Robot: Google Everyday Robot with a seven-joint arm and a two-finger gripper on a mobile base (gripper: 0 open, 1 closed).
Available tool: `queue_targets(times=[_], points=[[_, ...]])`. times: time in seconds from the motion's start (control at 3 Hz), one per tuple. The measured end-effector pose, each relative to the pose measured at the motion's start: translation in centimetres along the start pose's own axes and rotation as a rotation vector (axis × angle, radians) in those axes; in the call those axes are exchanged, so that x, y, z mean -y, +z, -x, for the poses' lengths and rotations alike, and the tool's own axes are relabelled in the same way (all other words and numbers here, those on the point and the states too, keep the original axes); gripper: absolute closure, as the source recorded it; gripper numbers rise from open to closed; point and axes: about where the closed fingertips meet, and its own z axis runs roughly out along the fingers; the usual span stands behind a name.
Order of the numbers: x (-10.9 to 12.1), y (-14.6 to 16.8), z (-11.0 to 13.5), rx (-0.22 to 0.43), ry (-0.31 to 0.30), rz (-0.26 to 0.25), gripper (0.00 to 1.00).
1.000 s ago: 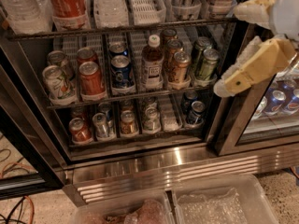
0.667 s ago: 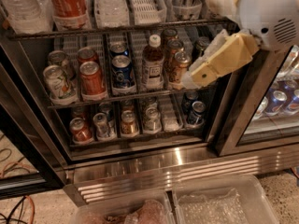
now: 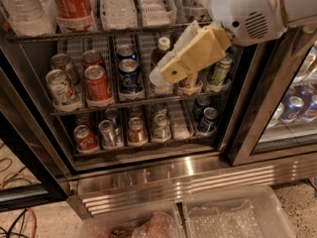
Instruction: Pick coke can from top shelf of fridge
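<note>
Red, white-scripted coke can (image 3: 72,4) — gripper (image 3: 167,72) lower right.

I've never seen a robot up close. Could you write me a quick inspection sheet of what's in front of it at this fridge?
Surface: top shelf, a dark wire rack with plastic lane trays.
Job's things: coke can stands upright at the shelf's left, inside the fridge.
Clutter: water bottles beside it; mixed drink cans on two lower racks.
Grippers: gripper hangs before the middle rack, below and right of the coke can, not touching it.
Cables: orange and black cables on the floor, lower left.
Surroundings: clear plastic bins below; neighbouring glass door at right.
</note>
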Motion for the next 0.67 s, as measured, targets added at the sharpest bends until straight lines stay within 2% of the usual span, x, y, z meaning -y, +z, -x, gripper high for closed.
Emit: queue_targets(times=[0.33, 0.67], points=[[-0.2, 1.4, 0.6, 0.04, 0.016, 0.0, 0.0], [-1.6, 3.9, 0.8, 0.091, 0.094, -0.018, 0.0]])
